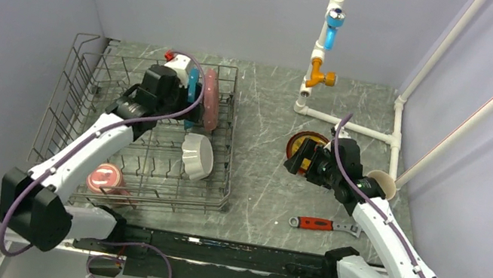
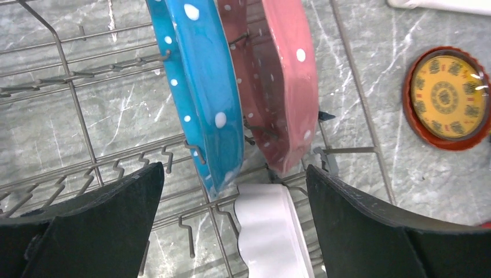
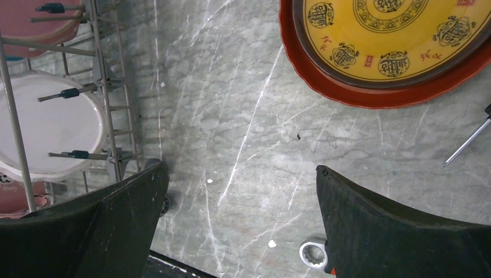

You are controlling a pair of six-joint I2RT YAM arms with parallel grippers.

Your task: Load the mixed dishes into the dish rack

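The right arm [image 1: 375, 224] half-hides the red-brown plate [image 1: 301, 140].

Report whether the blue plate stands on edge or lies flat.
On edge: the blue plate stands upright in the rack, beside the pink plate.

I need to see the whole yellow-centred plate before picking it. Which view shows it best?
Left wrist: the plate lies flat on the table, nearly whole. Right wrist shows it closer but cropped. In the top view the right arm hides most of it.
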